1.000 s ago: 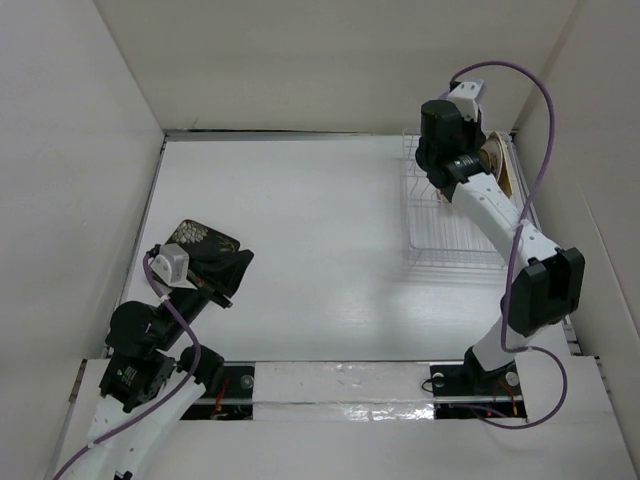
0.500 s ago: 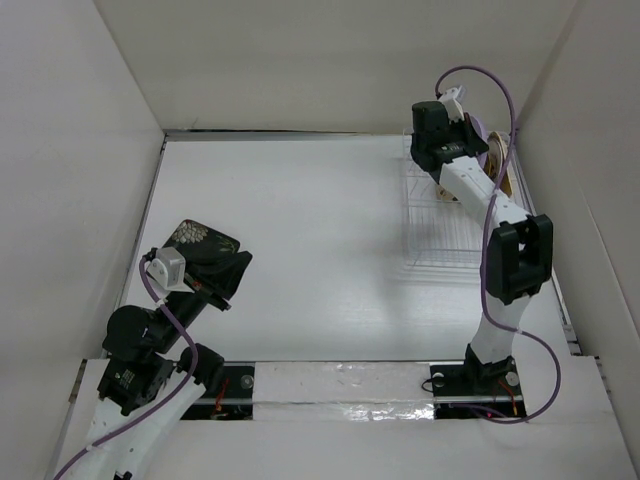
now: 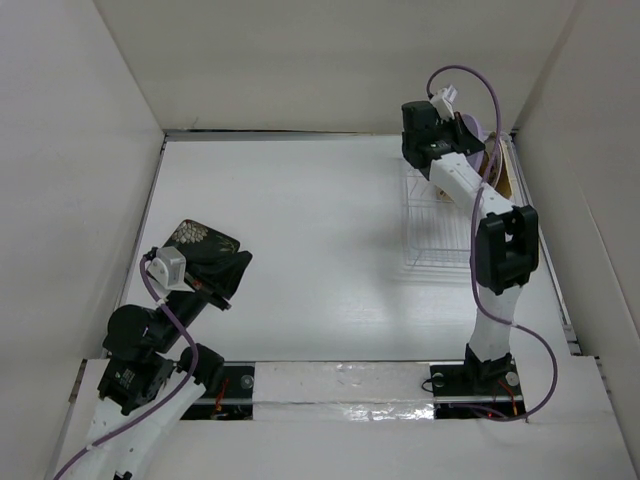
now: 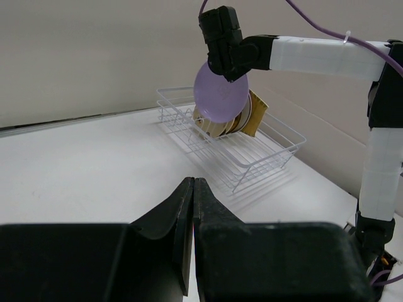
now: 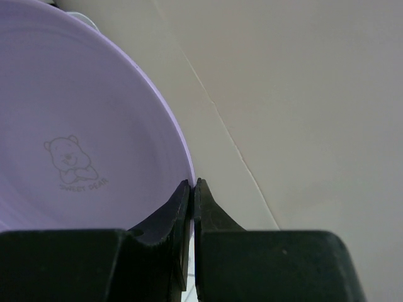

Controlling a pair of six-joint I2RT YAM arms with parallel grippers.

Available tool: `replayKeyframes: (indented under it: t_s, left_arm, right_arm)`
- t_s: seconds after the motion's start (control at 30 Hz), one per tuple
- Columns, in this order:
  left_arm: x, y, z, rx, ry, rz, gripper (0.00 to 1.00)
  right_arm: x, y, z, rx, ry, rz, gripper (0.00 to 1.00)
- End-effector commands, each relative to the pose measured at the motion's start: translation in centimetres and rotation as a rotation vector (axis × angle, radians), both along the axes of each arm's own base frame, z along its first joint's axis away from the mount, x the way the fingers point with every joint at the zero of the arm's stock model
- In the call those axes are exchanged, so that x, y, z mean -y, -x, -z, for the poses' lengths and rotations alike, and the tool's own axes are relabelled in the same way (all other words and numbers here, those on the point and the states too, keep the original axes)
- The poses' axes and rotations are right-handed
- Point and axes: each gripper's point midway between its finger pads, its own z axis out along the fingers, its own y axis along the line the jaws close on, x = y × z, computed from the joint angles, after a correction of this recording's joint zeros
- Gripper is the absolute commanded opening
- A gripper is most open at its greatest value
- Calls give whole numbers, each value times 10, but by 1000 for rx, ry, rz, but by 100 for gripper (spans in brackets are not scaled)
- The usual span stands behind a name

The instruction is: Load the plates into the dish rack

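My right gripper [image 3: 452, 128] is shut on the rim of the lavender round plate [image 3: 468, 128] and holds it upright above the far end of the dish rack [image 3: 435, 238]. The right wrist view shows the jaws [image 5: 192, 184] pinching the plate [image 5: 82, 138], which has a bear print. In the left wrist view the plate [image 4: 220, 94] hangs over cream-gold round plates [image 4: 214, 126] and a yellow square plate [image 4: 257, 116] standing in the rack [image 4: 252, 157]. My left gripper [image 3: 228, 280] is shut beside the black floral square plate [image 3: 195, 238]; its wrist view [image 4: 192, 189] shows nothing between the jaws.
White walls enclose the table on the left, back and right; the rack stands close to the right wall [image 3: 570, 150]. The right arm's purple cable [image 3: 490, 100] loops above the rack. The arm bases stand at the near edge.
The right arm has lowered and turned the lavender plate above the rack's far end. The left arm shifted slightly a second ago, then stayed still.
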Motion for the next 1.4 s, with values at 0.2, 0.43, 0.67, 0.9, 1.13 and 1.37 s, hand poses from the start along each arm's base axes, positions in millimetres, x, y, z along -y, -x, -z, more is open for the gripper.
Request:
replayKeyframes:
  t_s: [0.2, 0.43, 0.67, 0.9, 1.13, 1.37]
  left_arm:
    - [4, -4, -7, 14, 7, 9, 0]
    - [5, -5, -5, 6, 3, 6, 0]
    - [5, -7, -4, 0, -1, 4, 0]
    - [5, -8, -4, -1, -2, -2, 0]
    - [7, -12, 1, -20, -12, -3, 0]
    - [4, -20, 4, -43, -16, -41, 0]
  right_arm:
    - [3, 5, -42, 31, 42, 34, 0]
    - [2, 1, -40, -28, 83, 43, 0]
    - [-4, -15, -2, -87, 66, 17, 0]
    - [-18, -26, 22, -113, 58, -10, 0]
    - [-39, -25, 3, 19, -75, -112, 49]
    - [-108, -7, -57, 260, -400, -445, 62]
